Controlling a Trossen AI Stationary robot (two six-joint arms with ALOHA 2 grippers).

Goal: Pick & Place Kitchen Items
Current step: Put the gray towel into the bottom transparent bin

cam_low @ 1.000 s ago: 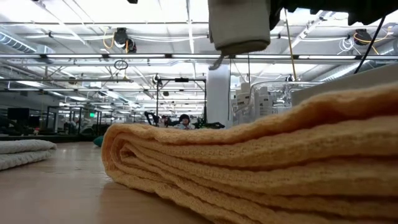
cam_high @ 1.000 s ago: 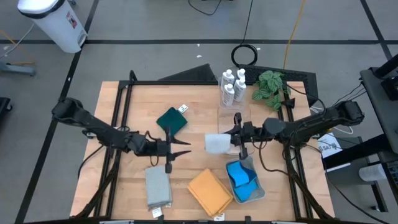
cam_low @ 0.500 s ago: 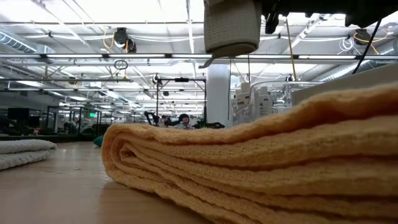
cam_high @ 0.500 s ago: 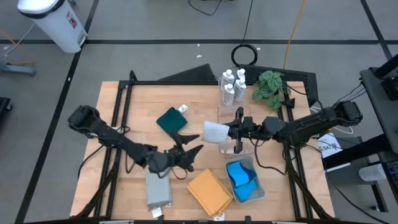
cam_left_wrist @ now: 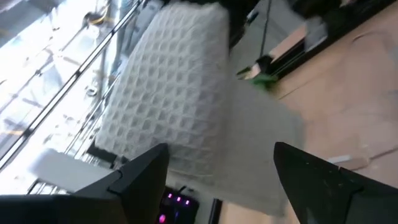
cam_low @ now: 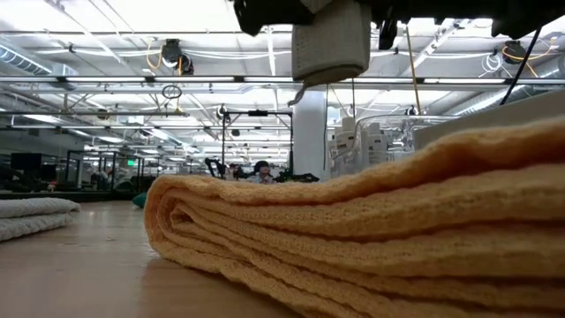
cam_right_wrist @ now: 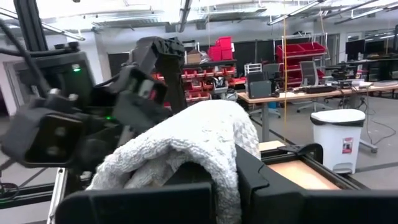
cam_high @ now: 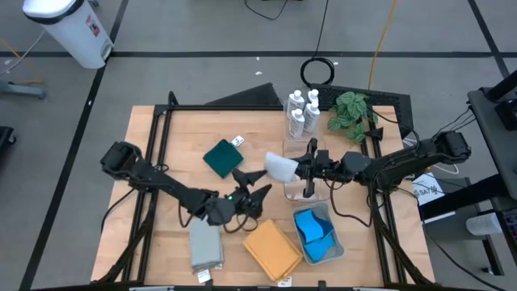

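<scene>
High view: right tool clamps the white cloth in the air just beside the clear bin. Left tool, fingers apart, reaches toward that cloth (a handover, probably); next it must close on it.

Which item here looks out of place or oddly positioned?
The white cloth hangs in mid-air above the table, pinched in the right end effector, while the open left end effector reaches toward it. The other cloths lie flat.

Waffle-weave white cloth, ribbed orange cloth, matt wooden table.
</scene>
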